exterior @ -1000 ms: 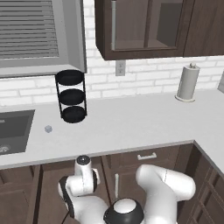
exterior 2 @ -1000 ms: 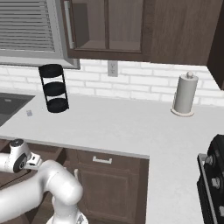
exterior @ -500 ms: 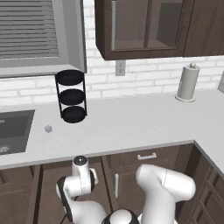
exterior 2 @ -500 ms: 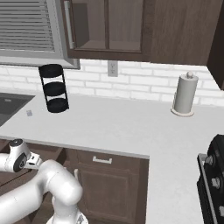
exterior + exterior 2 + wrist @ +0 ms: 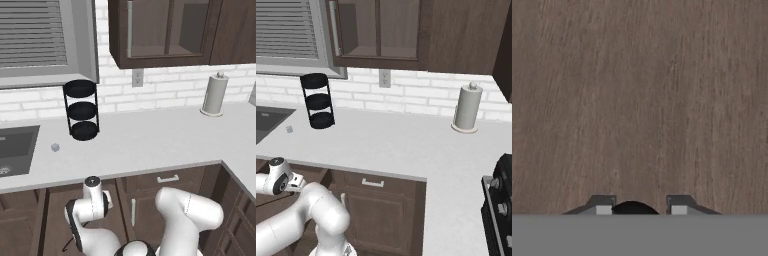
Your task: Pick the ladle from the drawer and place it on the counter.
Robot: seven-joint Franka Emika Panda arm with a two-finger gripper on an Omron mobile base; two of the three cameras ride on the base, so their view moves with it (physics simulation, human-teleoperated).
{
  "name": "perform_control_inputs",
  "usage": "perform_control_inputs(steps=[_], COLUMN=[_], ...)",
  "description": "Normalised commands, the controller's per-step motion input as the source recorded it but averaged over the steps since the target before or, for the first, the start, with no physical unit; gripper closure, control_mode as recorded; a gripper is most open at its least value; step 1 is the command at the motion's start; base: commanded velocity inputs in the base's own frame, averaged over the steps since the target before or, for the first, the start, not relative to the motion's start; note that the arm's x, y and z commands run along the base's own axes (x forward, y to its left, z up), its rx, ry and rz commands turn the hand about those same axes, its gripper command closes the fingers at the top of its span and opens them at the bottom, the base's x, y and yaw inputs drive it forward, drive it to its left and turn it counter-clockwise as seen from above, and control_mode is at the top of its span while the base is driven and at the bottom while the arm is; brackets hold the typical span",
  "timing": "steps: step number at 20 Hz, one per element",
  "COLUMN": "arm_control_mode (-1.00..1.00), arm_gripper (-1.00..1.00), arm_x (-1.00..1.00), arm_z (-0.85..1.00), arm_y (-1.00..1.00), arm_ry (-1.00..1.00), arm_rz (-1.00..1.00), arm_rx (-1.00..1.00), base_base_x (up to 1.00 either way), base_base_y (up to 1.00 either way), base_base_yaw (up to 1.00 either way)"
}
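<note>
Early going: gripper [image 5: 640, 209] narrowly parted, holding the black ladle, pressed close to brown wood (likely the drawer's inside); ladle partly seen, handle sticking out from the gripper; lift and placing on counter [image 5: 150, 140] remain

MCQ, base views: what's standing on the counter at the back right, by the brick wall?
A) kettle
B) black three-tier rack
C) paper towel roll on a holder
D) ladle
C: the paper towel roll stands upright on the counter near the right end of the wall, also seen in the right base view; the black rack stands further left, nearer the sink.
</note>
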Motion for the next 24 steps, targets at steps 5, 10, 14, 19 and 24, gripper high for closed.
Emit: perform_control_inputs(steps=[5,10,14,19,24], arm_control_mode=[-1.00,-1.00,-1.00,-1.00,-1.00], arm_gripper=[1.00,1.00,1.00,1.00,1.00], arm_x=[-0.08,-0.03,-0.04,-0.38,-0.73], arm_z=[-0.01,0.17,0.33,0.31,0.37], arm_y=[0.00,-0.07,-0.20,-0.13,0.00], arm_ry=[0.00,0.00,0.00,0.00,0.00], arm_rz=[0.02,0.00,0.00,0.00,0.00], arm_rx=[0.00,0.00,0.00,0.00,0.00], base_base_x=[0.00,0.00,0.00,0.00,0.00], base_base_y=[0.00,0.00,0.00,0.00,0.00], base_base_yaw=[0.00,0.00,0.00,0.00,0.00])
